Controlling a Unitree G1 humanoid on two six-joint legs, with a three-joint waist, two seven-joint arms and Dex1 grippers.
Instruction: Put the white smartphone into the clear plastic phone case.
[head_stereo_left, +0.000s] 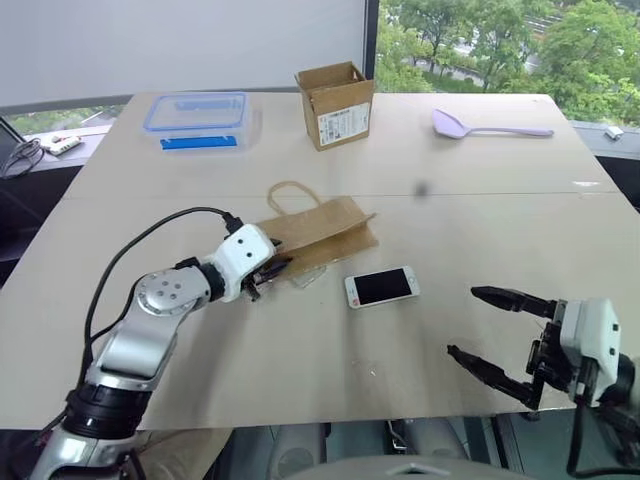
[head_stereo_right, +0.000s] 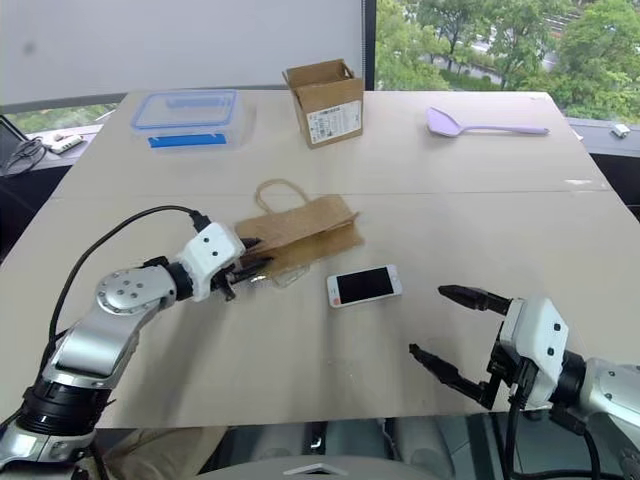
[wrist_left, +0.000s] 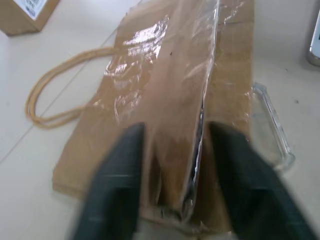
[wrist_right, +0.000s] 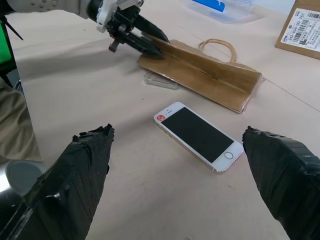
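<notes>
We note a broad pale table (head_stereo_left: 330, 350) with a seam across its middle, set against windows that show green trees. Along its far side: a clear box with a blue-rimmed lid (head_stereo_left: 196, 121), an open cardboard box (head_stereo_left: 336, 104), a lilac spoon (head_stereo_left: 485, 126). At centre a brown paper bag (head_stereo_left: 318, 234) lies flat, its loop handle toward the far side. The left gripper (head_stereo_left: 272, 270) has its fingers closing on the bag's left end, still apart around a raised fold. The right gripper (head_stereo_left: 488, 335) hangs over the near right of the table, fingers spread wide, holding nothing. The white smartphone (head_stereo_left: 381, 287) lies screen up just right of the bag. The clear plastic phone case (wrist_right: 161, 80) peeks out beside the bag's near edge, partly under it.
</notes>
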